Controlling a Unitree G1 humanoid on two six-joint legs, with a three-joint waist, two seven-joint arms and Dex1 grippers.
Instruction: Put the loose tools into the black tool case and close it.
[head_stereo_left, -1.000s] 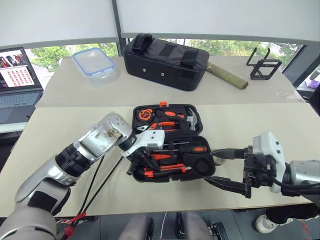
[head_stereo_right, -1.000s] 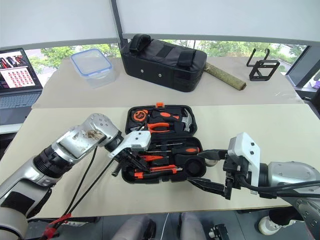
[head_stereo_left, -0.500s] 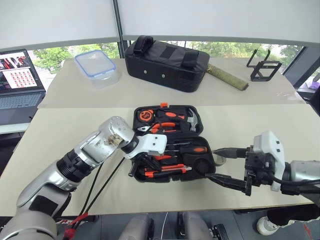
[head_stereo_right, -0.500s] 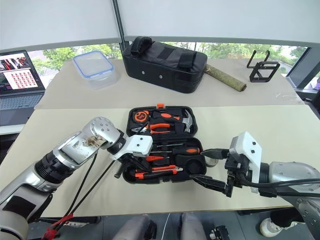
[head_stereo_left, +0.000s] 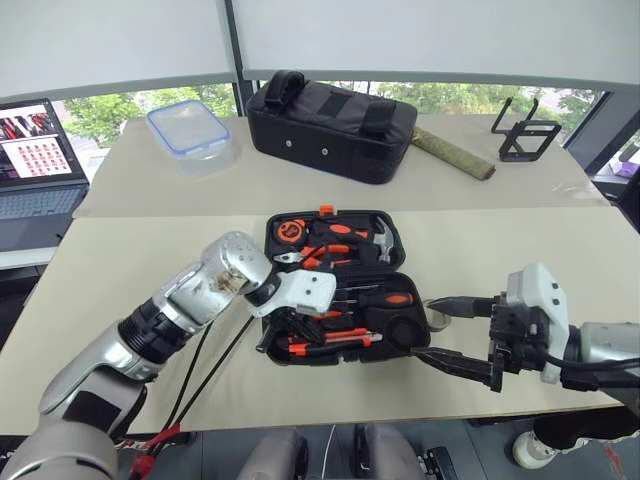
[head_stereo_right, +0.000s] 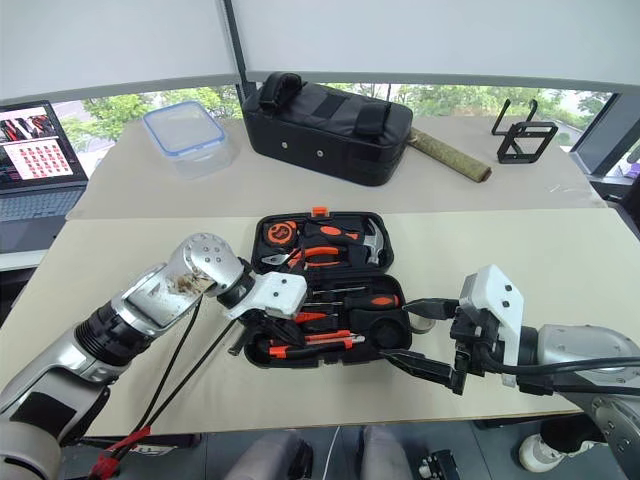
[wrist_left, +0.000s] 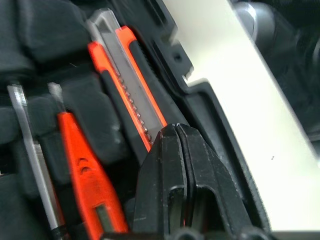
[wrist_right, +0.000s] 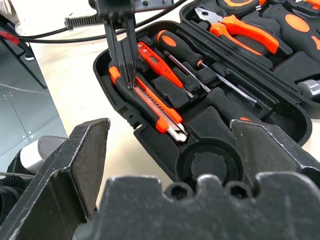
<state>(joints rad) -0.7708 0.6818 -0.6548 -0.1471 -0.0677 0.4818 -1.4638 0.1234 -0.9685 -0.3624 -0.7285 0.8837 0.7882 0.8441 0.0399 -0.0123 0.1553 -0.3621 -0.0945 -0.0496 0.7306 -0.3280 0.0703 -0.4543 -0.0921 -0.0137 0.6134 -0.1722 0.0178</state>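
Note:
The black tool case (head_stereo_left: 415, 290) lies open on the near table. In its front half sit three screwdrivers (wrist_right: 159, 64) and, along the front edge, the black-and-orange utility knife (wrist_right: 152, 102). My left gripper (wrist_right: 129, 84) is shut, pointing steeply down, with its tips on the knife's handle end (wrist_left: 125, 80). At the case's right front corner my right gripper (head_stereo_left: 436, 335) stands open with nothing between its fingers. A small grey roll (head_stereo_left: 440, 318), perhaps the tape roll, lies on the table beside the case. The round slot (wrist_right: 210, 162) is empty.
Pliers (head_stereo_left: 325, 252), a hammer (head_stereo_left: 383, 240) and a tape measure (head_stereo_left: 291, 230) fill the case's lid half. On the far table stand a black fabric bag (head_stereo_left: 335, 125), a clear lidded box (head_stereo_left: 190, 125), a laptop (head_stereo_left: 35, 160), a brown stick (head_stereo_left: 455, 153) and a black stand (head_stereo_left: 525, 130).
My left wrist has rolled a little above the knife slot while the hand stays nearly in place. The right gripper has not moved.

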